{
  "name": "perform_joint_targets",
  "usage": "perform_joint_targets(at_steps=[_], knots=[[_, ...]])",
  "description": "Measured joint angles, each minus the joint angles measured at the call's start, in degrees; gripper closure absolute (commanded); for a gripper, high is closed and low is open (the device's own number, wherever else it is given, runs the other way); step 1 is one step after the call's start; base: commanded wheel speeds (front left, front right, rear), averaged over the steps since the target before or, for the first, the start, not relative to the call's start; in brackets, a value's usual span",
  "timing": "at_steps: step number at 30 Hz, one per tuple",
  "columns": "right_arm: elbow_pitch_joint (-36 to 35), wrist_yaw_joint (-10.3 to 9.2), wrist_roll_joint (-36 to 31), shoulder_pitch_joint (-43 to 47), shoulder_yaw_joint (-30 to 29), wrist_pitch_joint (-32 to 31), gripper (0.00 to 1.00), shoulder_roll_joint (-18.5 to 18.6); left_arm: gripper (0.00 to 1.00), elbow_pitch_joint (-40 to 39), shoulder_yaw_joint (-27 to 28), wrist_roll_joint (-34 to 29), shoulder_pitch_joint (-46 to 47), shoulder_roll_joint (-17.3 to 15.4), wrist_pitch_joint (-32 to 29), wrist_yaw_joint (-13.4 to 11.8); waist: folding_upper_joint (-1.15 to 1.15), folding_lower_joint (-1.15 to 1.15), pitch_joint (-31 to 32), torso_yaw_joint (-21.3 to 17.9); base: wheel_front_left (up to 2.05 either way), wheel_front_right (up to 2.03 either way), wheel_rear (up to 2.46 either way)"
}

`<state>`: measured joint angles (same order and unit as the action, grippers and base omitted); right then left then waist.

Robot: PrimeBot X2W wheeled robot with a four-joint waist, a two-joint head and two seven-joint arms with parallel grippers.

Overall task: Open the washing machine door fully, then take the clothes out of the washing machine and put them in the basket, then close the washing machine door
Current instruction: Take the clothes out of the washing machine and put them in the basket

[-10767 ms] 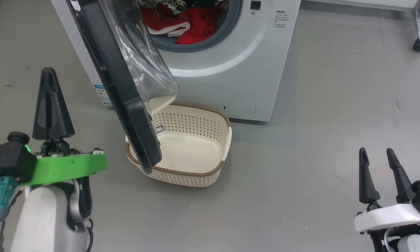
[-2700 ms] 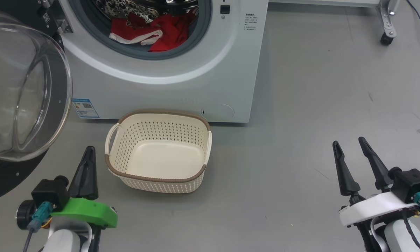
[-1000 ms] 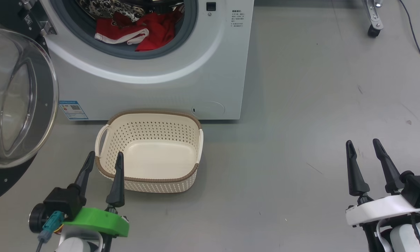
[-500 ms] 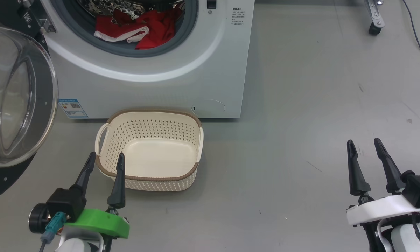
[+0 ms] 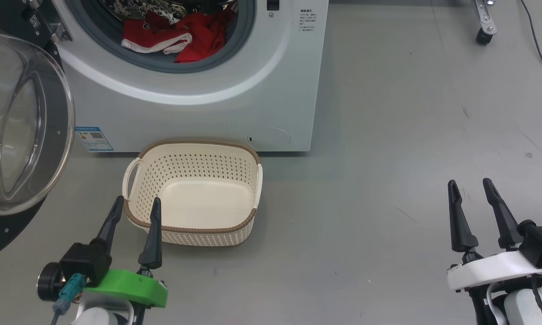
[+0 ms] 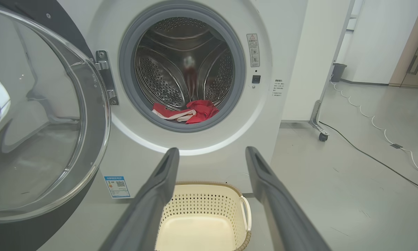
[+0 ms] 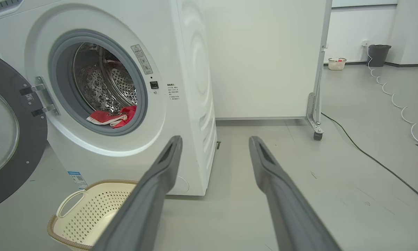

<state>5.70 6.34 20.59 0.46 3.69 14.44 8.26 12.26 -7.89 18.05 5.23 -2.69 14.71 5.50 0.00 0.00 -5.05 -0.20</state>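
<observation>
Head view: washing machine door (image 5: 22,122) now swung fully aside, left gripper (image 5: 136,201) and right gripper (image 5: 469,183) spread and empty; left wrist view: clothes (image 6: 195,111) lie inside the washing machine (image 6: 202,146) above the empty basket (image 6: 202,205); right wrist view agrees, unloading judged next

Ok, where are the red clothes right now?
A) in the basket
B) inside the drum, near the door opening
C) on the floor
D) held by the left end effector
B: the clothes lie in the washing machine drum by its seal; the basket is empty, and the left end effector and right end effector stand open, holding nothing.
</observation>
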Motion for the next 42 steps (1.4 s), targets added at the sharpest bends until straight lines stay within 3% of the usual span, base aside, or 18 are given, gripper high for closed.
perform_joint_targets(at_steps=[23,42], knots=[[0.01,0.07,-0.09,0.01,-0.20,0.00,0.00,-0.22,0.00,-0.07,0.08,1.80,-0.37,0.12,0.00,-0.08,0.00,0.00,-0.50,0.12,0.09,-0.09,0.00],[0.33,0.13,-0.31,0.03,0.03,0.00,0.00,-0.41,0.00,-0.14,0.07,1.98,-0.37,0.16,0.00,0.35,0.00,0.00,-0.01,0.09,0.82,-0.82,0.00]])
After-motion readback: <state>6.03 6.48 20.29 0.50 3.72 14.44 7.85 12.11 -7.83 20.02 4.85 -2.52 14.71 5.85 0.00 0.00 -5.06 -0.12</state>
